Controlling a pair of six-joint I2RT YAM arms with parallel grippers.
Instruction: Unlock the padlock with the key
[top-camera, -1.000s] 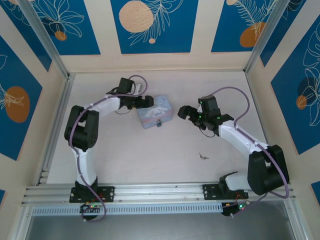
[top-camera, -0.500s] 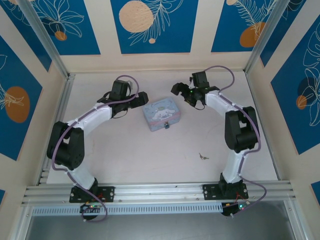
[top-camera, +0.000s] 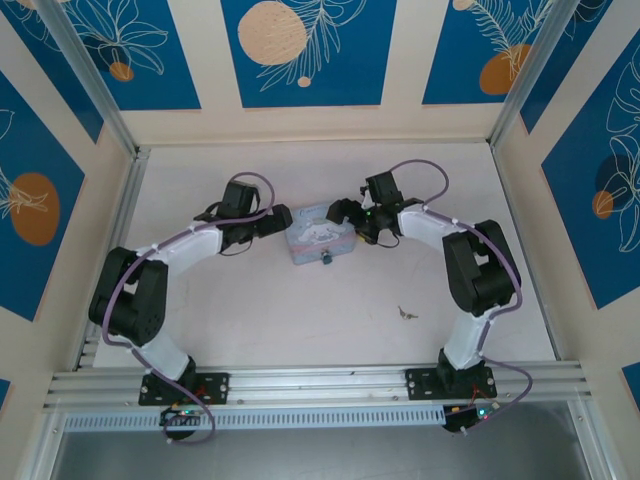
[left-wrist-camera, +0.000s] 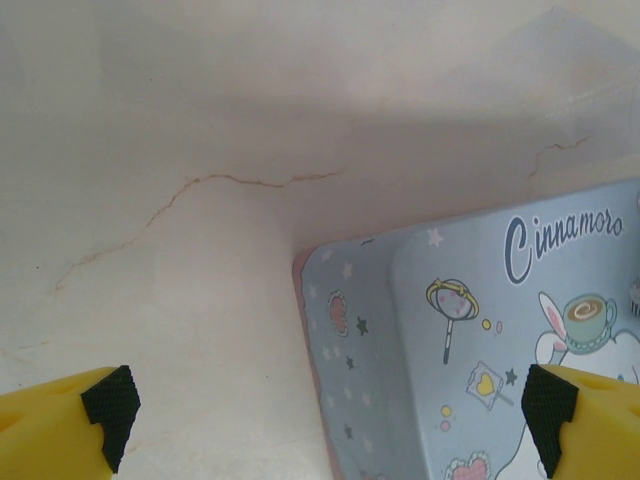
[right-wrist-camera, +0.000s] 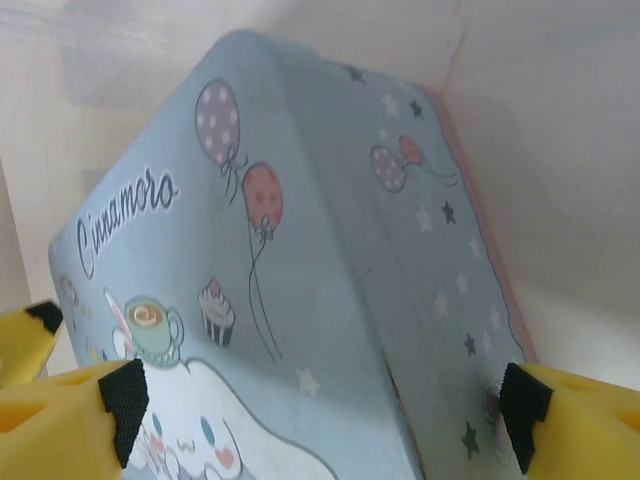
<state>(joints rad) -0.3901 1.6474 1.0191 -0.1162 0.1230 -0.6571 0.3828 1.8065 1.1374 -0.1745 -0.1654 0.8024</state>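
Where the near wall of the tin faces the arm bases, the tiny dark blue-grey padlock (top-camera: 325, 258) hangs at the front of the box, touching it. From the top view it is too small to tell how its metal shackle sits. The light blue rectangular tin box (top-camera: 318, 228) lies slightly askew in the middle of the table with its lid down, so its contents are hidden. Its smooth printed metal carries balloons, stars, a cupcake, a white cartoon figure and cursive lettering. The corners are rounded and a thin pink band runs along the base. The tiny thin silvery-grey key (top-camera: 407, 314) lies flat on the bare surface, well apart from the tin, toward the near right. The pale matte table (top-camera: 300, 320) shows fine hairline cracks in the left wrist view. The left gripper (top-camera: 280, 218) sits at the tin's left end with its yellow fingers (left-wrist-camera: 60, 420) spread wide, black pads (left-wrist-camera: 110, 400) at their tips and a corner of the lid between them. The right gripper (top-camera: 343, 212) sits at the tin's far right corner. Its yellow fingers (right-wrist-camera: 560, 440) are also wide apart and straddle the lid, and whether the pads touch the metal cannot be told.
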